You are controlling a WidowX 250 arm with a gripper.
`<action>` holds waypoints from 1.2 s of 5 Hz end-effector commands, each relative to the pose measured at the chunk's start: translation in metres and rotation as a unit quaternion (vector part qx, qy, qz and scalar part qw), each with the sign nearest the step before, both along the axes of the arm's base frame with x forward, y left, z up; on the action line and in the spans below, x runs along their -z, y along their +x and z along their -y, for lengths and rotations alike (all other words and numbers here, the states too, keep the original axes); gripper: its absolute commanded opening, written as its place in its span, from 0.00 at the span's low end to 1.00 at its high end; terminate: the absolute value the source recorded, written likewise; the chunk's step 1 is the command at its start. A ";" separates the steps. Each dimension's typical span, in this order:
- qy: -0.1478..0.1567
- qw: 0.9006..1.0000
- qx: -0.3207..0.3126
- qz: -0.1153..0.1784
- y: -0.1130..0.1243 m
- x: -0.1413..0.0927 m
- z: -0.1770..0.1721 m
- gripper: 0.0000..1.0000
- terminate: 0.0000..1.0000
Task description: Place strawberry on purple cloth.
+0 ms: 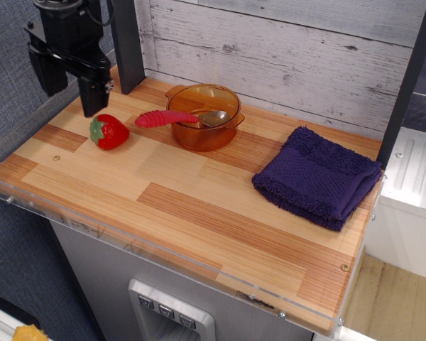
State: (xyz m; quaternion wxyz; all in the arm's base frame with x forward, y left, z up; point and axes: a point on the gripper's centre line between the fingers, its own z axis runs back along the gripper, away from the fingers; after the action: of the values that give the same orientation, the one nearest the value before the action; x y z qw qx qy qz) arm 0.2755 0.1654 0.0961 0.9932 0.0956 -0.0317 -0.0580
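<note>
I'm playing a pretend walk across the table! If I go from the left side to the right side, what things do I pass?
Gripper → strawberry → spoon → orange bowl → purple cloth.
</note>
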 end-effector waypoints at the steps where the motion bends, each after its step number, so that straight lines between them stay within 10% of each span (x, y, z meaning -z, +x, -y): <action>1: 0.004 0.979 0.201 0.015 0.018 -0.005 -0.017 1.00 0.00; 3: -0.057 0.975 0.210 0.040 0.034 0.015 -0.016 1.00 0.00; 6: -0.061 0.968 0.241 -0.038 0.046 0.043 0.003 1.00 0.00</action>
State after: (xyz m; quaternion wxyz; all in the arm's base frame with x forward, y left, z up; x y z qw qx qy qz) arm 0.3152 0.1609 0.0377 0.9562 0.0052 -0.0035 -0.2925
